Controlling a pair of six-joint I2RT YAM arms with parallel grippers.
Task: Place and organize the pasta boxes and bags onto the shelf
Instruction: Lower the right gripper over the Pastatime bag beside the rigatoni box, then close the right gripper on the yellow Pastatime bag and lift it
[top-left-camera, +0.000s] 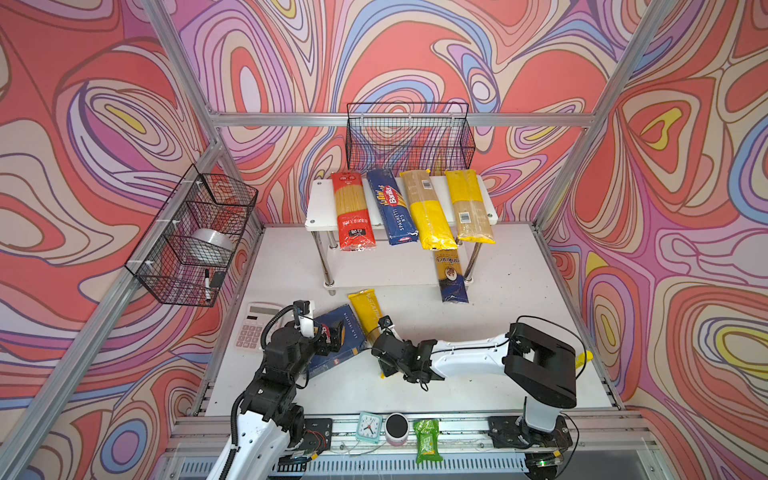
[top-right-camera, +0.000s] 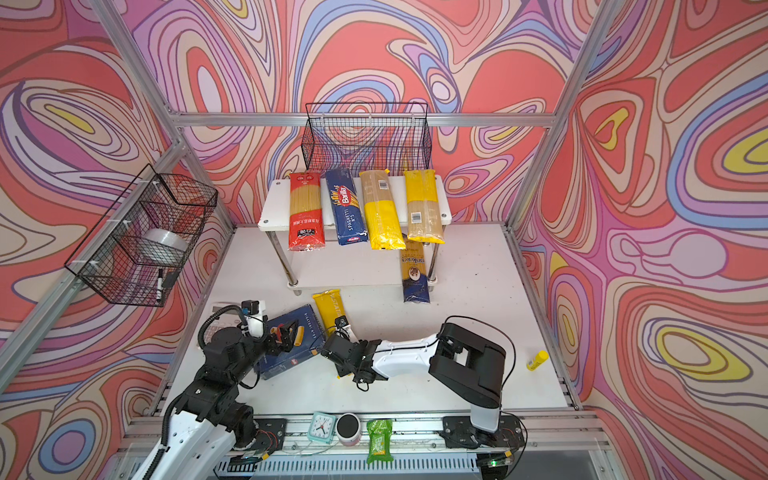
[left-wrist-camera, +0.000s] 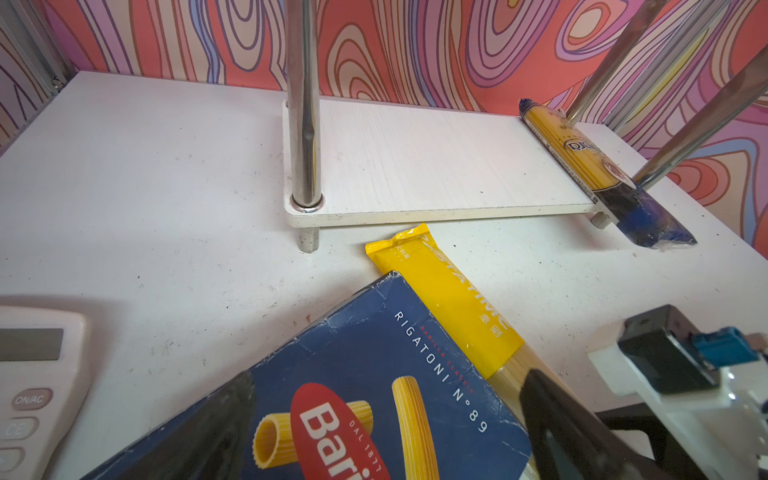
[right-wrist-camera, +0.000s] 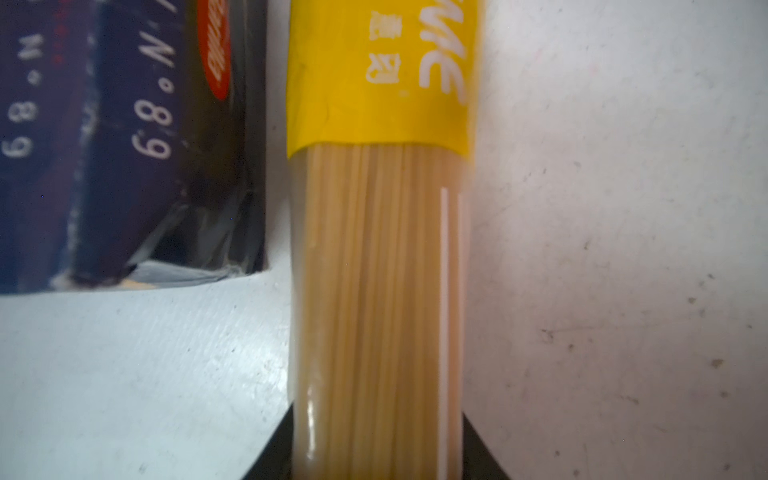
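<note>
Where it lies flat on the white table (top-left-camera: 498, 365) beside the rigatoni box (left-wrist-camera: 374, 353), we list the Pastatime bag (top-left-camera: 365, 309) (glossy yellow sleeve, clear film over straight pale strands), right gripper (right-wrist-camera: 377, 453) clasping both sides.

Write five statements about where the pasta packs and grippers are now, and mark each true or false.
1. The shelf holds four pasta packs on its top board, the red bag leftmost. True.
2. The rigatoni box sits on the lower board. False: it lies on the table, under the left gripper.
3. The fingers of the right gripper flank the yellow Pastatime bag. True.
4. The blue-and-gold bag lies wholly on the table. False: it rests on the lower board's right end.
5. The left gripper holds the Barilla spaghetti box. False: that box lies on the top board.
</note>
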